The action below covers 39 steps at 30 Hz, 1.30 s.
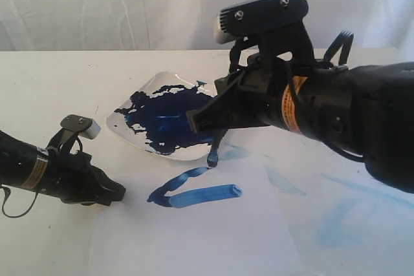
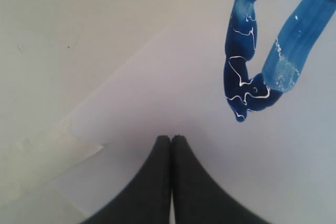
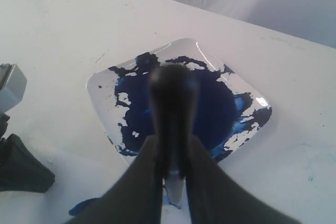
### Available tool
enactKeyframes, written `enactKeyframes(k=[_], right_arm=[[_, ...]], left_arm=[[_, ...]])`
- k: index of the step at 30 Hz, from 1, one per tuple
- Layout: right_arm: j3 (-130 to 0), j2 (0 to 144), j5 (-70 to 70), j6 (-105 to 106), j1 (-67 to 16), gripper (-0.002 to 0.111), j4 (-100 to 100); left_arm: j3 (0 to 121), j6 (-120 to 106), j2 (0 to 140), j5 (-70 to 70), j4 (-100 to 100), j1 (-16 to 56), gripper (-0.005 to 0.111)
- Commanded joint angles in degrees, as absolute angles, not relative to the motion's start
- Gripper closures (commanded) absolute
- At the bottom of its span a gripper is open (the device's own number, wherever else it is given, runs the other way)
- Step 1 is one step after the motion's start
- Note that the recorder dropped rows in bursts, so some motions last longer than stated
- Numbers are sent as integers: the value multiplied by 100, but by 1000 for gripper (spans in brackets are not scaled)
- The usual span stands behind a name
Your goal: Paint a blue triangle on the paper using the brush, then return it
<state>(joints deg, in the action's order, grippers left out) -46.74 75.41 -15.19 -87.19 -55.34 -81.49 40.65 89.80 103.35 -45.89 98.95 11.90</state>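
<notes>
Fingers of the right gripper (image 1: pixel 197 119) were clamped on the brush (image 1: pixel 213 152), tip at the paper (image 1: pixel 213 244) just near of the dish (image 1: pixel 126 113). Two sides of the triangle (image 1: pixel 194 193) were painted; closing it wanted one steady drag rightward and nearer. Fingers of the left gripper (image 1: pixel 115 193) were together.

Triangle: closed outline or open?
Open. The triangle has only two strokes, joined at one corner; nothing links their far ends on the paper.
</notes>
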Motion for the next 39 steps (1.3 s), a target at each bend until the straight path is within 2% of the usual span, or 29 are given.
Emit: enactKeyframes(k=[1, 39], right_arm=[[-4684, 7542, -1679, -9656, -5528, 108, -8880], [-4663, 7666, -1919, -9945, -5528, 108, -8529]], left_arm=[[4041, 8977, 10370, -4537, 9995, 1213, 107], [4041, 8977, 10370, -4537, 9995, 1213, 107]])
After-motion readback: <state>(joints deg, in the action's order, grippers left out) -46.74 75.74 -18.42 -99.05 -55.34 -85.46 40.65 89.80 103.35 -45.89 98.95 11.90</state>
